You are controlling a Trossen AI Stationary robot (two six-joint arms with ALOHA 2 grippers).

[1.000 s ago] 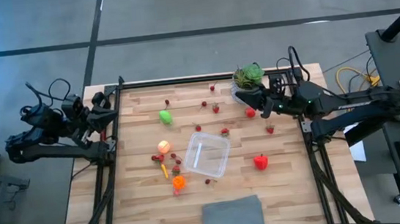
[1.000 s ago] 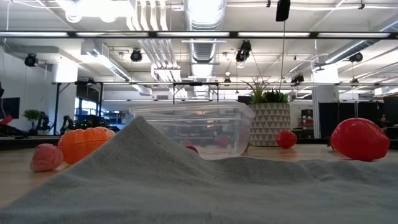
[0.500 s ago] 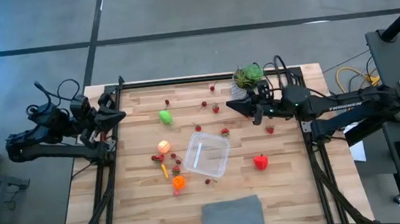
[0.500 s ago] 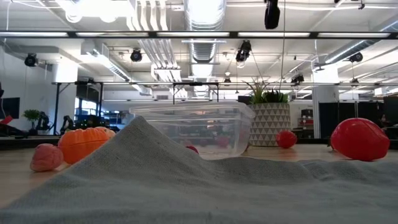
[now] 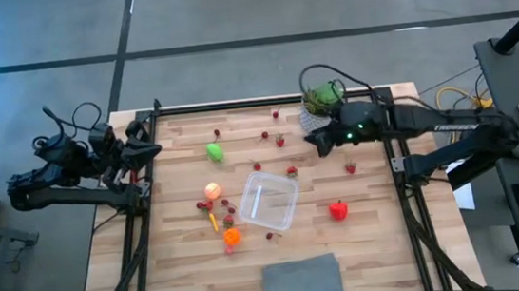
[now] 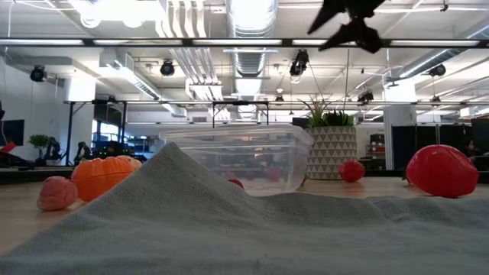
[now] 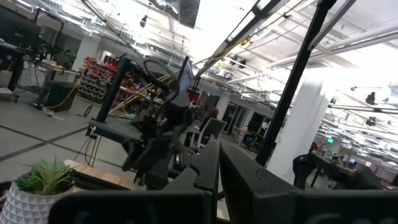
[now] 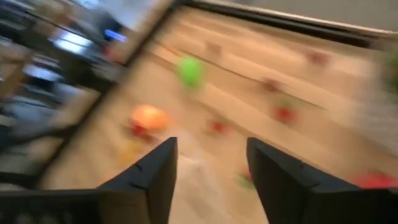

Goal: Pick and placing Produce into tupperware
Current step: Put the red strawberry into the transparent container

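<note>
The produce [image 5: 214, 152] lies scattered over the table [image 5: 186, 277]: small toy pieces, a bright green one toward the left jaws, a peach-yellow one [image 5: 212, 190], an orange one [image 5: 232, 236], a red one [image 5: 338, 210] and tiny dark red berries dotted about. From table height the orange piece [image 6: 105, 176] shows pumpkin-like ribs, with a pinkish piece [image 6: 58, 192] beside it and the glossy red one [image 6: 442, 171] off to the other side.

The left gripper [image 5: 148, 148] hangs at the table's left edge with its jaws clenched on nothing, well apart from the green piece, which lies nearest to it.

The tupperware [image 5: 269, 202] sits mid-table between the two grippers, clear and shallow with rounded corners; nothing can be made out inside it. The peach-yellow and orange pieces lie on its side toward the left jaws, the red one on the side below the right jaws. A grey cloth [image 5: 301, 280] lies near the front edge.

The right gripper [image 5: 314, 141] hovers over the table just beside the potted plant [image 5: 322, 96]; its jaws are released and empty, its fingers [image 8: 281, 180] spread, with a berry [image 5: 292, 171] and the tub lying ahead of them.
</note>
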